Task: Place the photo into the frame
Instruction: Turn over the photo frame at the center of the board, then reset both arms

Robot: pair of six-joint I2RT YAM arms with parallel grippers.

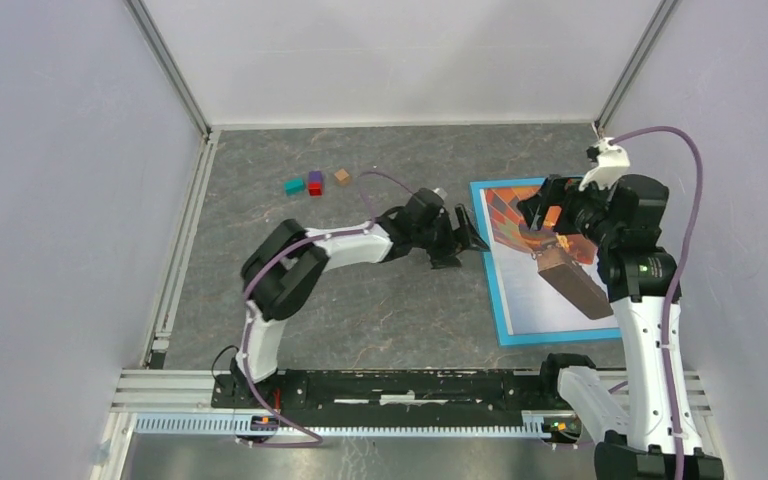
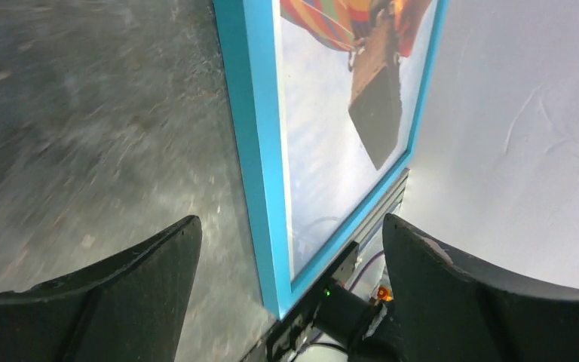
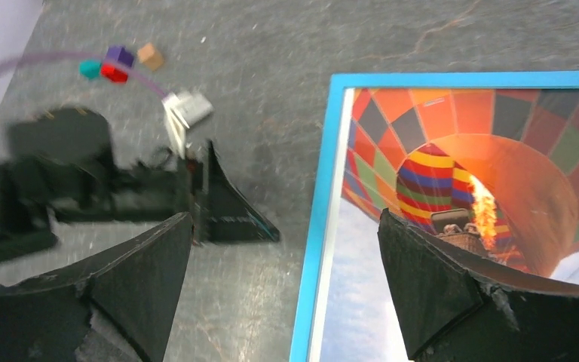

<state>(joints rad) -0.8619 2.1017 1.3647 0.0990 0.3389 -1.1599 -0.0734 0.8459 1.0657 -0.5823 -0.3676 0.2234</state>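
The light-blue frame lies flat at the table's right side, with the balloon photo lying inside its border. My left gripper hovers at the frame's left edge, open, nothing between its fingers. The left wrist view looks along the frame and the photo between the spread jaws of my left gripper. My right gripper hangs open over the photo's upper part; its fingers look black. In the right wrist view the right gripper is high above, with the frame's left rail seen between its fingers.
Small teal, purple-on-red and tan blocks sit at the back centre-left. White walls close in the table on three sides. A metal rail with the arm bases runs along the near edge.
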